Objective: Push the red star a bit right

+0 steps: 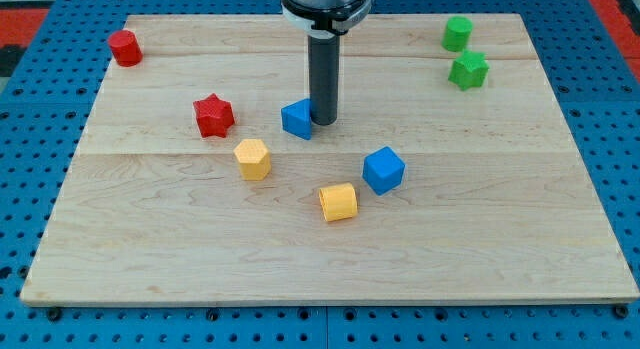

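The red star (213,115) lies on the wooden board (330,249) left of the middle. My tip (323,122) rests on the board right of the star, touching the right side of a small blue block (297,119). That blue block lies between my tip and the red star. The star and my tip are well apart.
A red block (125,48) sits at the top left. A yellow hexagonal block (253,158), a yellow block (338,202) and a blue cube (383,170) lie below the middle. A green block (458,33) and a green star (468,71) sit at the top right.
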Tool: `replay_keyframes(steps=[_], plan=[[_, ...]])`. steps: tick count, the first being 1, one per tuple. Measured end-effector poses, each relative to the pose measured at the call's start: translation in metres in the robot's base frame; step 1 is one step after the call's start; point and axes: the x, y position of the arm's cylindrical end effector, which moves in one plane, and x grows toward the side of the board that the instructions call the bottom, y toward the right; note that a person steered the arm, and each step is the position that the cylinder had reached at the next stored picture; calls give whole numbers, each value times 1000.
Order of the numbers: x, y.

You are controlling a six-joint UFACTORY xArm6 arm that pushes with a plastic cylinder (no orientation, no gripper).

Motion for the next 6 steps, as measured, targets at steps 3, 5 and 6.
replay_keyframes(steps=[3, 5, 6], plan=[[-110, -46], [-32, -244], [5, -206]])
